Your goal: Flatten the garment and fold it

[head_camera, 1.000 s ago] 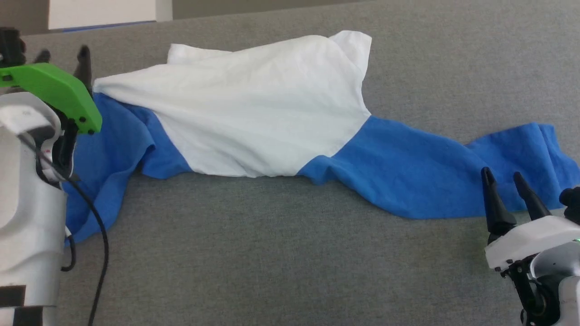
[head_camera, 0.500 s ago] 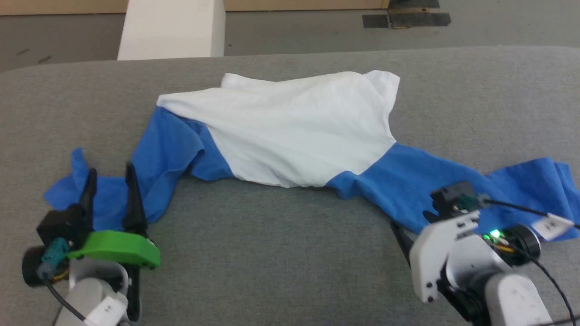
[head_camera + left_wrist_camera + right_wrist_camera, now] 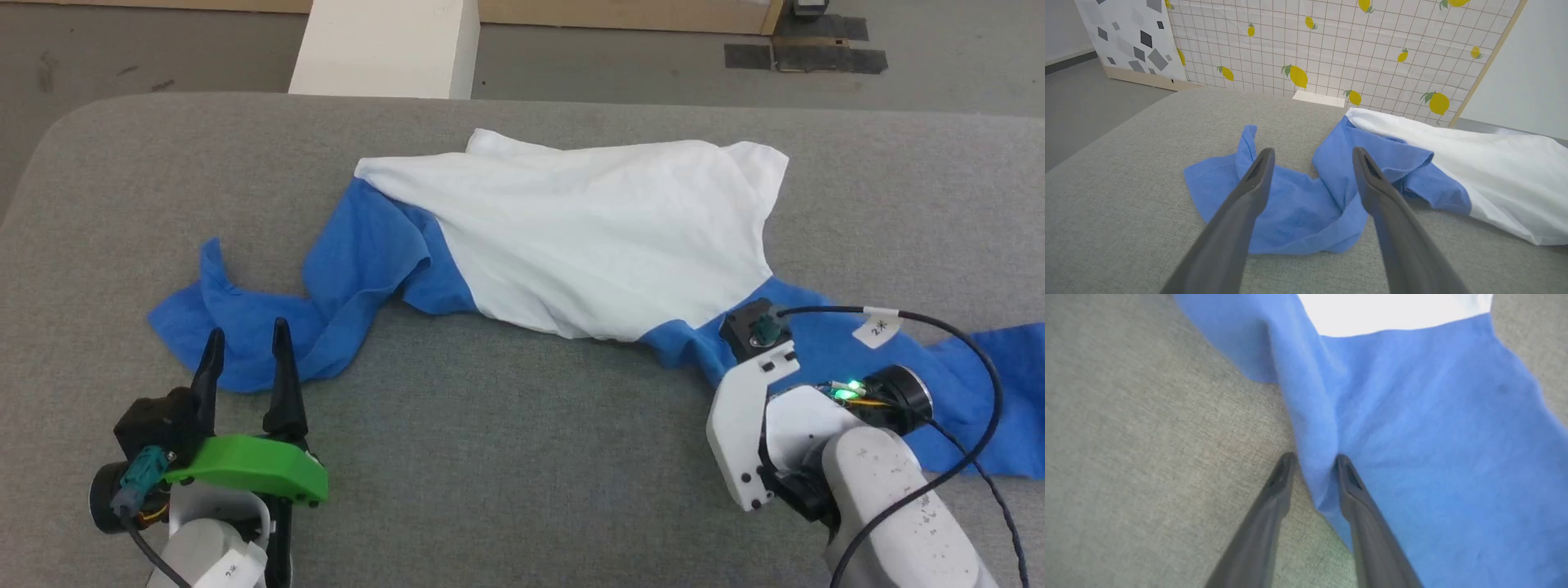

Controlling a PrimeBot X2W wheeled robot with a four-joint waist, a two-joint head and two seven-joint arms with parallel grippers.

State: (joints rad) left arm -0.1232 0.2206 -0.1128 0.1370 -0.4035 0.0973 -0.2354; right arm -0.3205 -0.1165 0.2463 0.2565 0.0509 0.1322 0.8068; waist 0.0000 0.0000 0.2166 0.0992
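You have the garment (image 3: 604, 245) sprawled across the grey table (image 3: 522, 474). In the head view its white body is bunched toward 12 o'clock, one blue sleeve trails out to 9 o'clock, and the other runs off toward 4 o'clock. Your left gripper (image 3: 249, 328) sits at 7 o'clock with its jaws spread wide and nothing between them. Its tips are over the crumpled end of the 9 o'clock sleeve; they do not touch it. Your right gripper (image 3: 1314, 457), at 4 o'clock, has its fingers close together about a raised ridge on the other sleeve's near edge, with blue cloth between the closing tips, not yet pinched.
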